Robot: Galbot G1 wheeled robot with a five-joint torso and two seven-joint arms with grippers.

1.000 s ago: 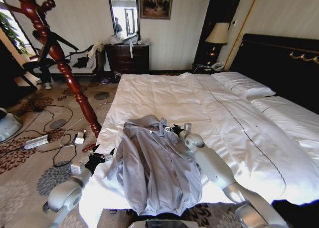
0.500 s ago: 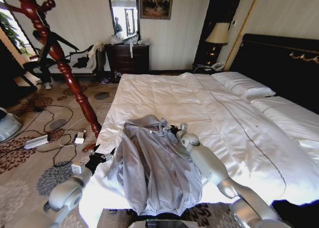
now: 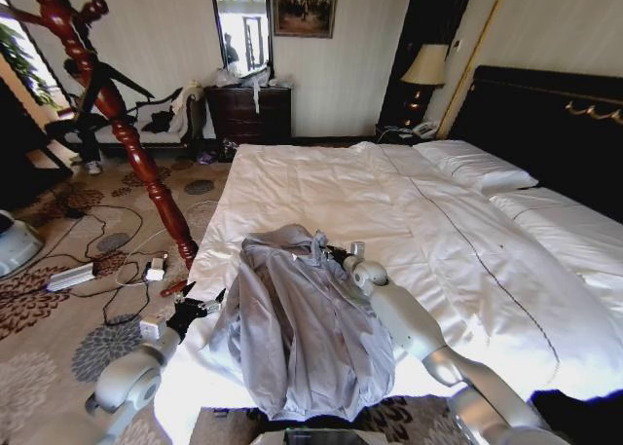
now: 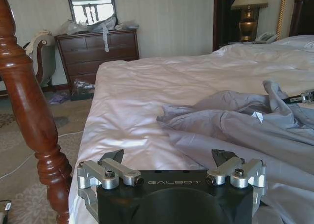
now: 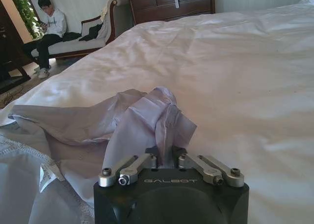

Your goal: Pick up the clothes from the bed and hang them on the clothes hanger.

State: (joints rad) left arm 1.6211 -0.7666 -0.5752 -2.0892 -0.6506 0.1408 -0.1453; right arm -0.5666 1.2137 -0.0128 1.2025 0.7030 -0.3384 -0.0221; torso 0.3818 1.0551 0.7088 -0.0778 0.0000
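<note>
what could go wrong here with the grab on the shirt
The right end effector is shut on one small fold near the collar of the grey shirt, so thin cloth may slip out when lifted. The fold lies on the white duvet, which might be pinched too. The left end effector waits open.

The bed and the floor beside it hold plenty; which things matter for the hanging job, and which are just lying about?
For the job:
- grey shirt
- bed
- right gripper, shut on the shirt's collar
- left gripper, open at the bed's edge

Lying about:
- cables
- lamp
- dresser
- wooden post
</note>
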